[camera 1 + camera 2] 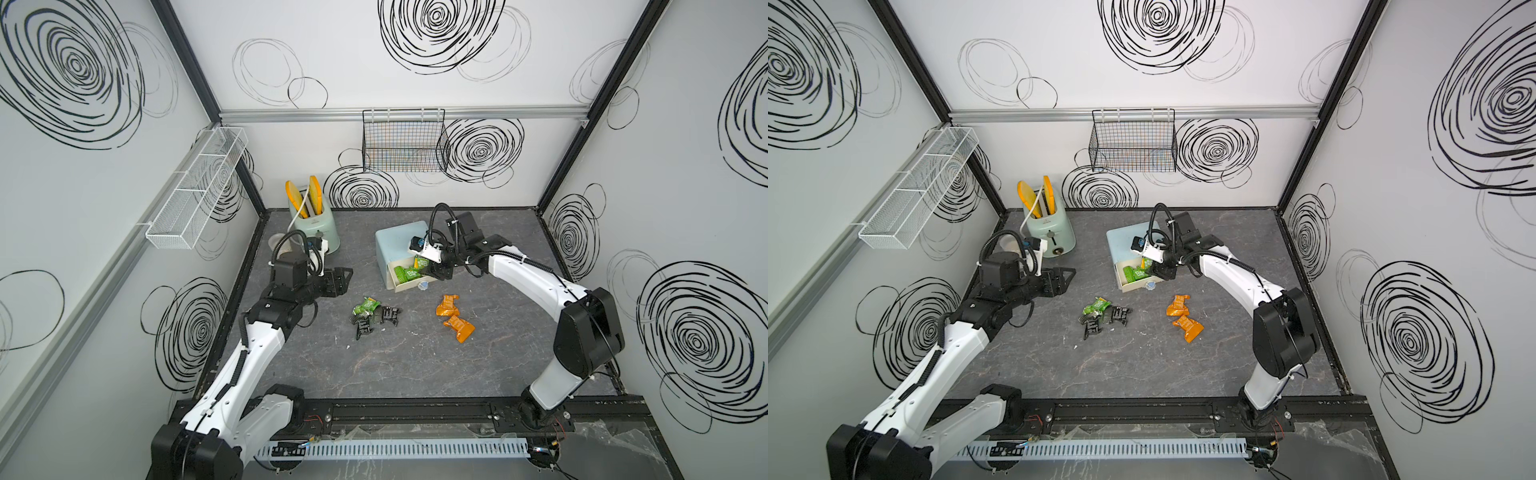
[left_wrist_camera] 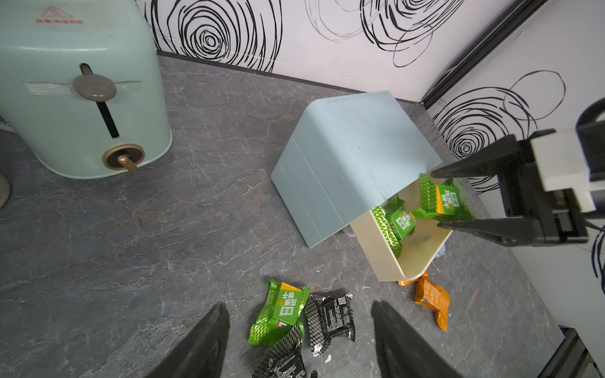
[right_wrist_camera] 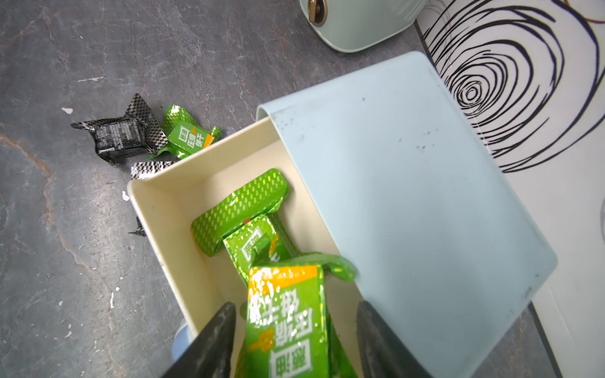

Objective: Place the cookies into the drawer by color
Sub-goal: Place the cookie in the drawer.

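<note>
The drawer (image 1: 397, 241) is a pale blue chest at the back; its top cream tray (image 1: 409, 286) is pulled out. One green cookie (image 3: 239, 209) lies in the tray. A second green cookie (image 3: 288, 320) hangs between the spread fingers of my right gripper (image 3: 296, 307), which is open over the tray, with gaps on both sides. A green cookie (image 1: 365, 306), black cookies (image 1: 388, 315) and two orange cookies (image 1: 448, 305) lie on the table. My left gripper (image 1: 348, 280) hovers open and empty, left of the pile.
A mint-green toaster (image 1: 316, 232) with two yellow bread slices (image 1: 299, 199) stands at the back left, close behind my left arm. A black wire basket (image 1: 405, 141) hangs on the back wall and a white mesh shelf (image 1: 195, 187) on the left wall.
</note>
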Robot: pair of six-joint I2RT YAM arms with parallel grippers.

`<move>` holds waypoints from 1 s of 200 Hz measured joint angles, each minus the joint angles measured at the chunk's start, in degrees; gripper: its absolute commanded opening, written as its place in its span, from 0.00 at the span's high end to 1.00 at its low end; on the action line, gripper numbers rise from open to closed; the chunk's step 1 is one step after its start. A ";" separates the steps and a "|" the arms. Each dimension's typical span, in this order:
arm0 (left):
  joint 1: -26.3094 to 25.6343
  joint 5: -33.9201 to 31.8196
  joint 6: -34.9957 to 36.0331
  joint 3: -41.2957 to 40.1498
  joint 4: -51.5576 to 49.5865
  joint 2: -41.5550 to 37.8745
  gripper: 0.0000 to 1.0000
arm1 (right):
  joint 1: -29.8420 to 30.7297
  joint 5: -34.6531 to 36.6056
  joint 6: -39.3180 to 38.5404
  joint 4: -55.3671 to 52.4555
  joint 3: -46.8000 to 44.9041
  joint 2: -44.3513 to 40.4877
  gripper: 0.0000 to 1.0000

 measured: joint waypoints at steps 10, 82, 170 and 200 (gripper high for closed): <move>0.04 0.07 -0.07 0.00 0.00 0.04 0.26 | 0.00 0.26 0.11 0.00 0.00 0.00 0.34; 0.31 0.24 -0.13 -0.02 0.00 0.33 0.26 | 0.02 0.44 0.22 0.07 0.00 -0.28 0.31; 0.31 0.26 -0.15 -0.02 0.02 0.33 0.26 | 0.26 0.90 2.97 3.08 -0.66 -2.25 0.23; 0.31 0.22 -0.44 -0.02 0.00 0.81 0.26 | 0.24 3.17 6.69 8.96 -4.26 -6.19 0.24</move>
